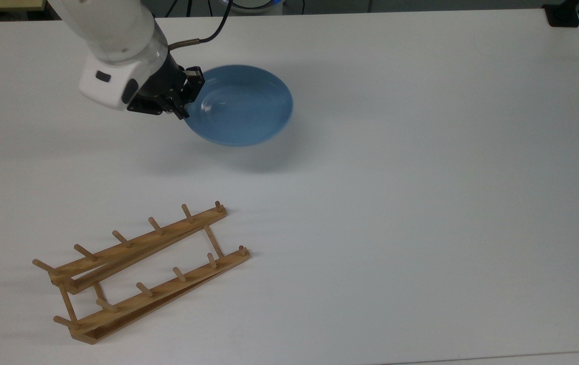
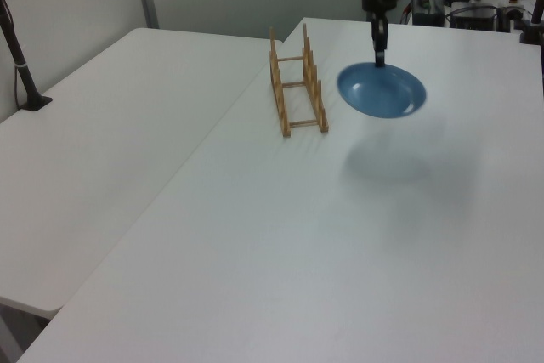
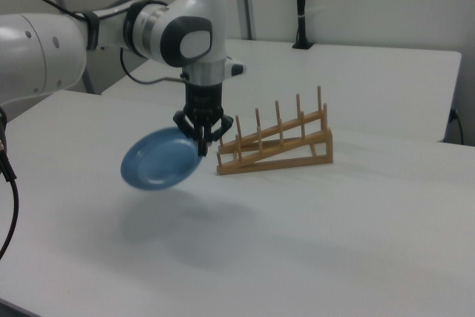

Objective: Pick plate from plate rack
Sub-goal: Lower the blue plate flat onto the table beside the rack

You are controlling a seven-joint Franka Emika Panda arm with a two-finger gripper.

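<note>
white tabletop (image 1: 421, 203) carries the light-brown wooden plate rack (image 1: 142, 271) near its front-left corner in the top view. two-finger gripper (image 1: 184, 104) is clenched on the rim of the round light-blue glossy plate (image 1: 241, 105), held in the air clear of the rack, toward the top view's far edge. plate extends from the gripper toward the top view's right, hanging visibly tilted; any set-down must account for that overhang.

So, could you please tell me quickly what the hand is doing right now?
Hand: closed on the rim of the plate, holding it in the air, clear of the plate rack.
</note>
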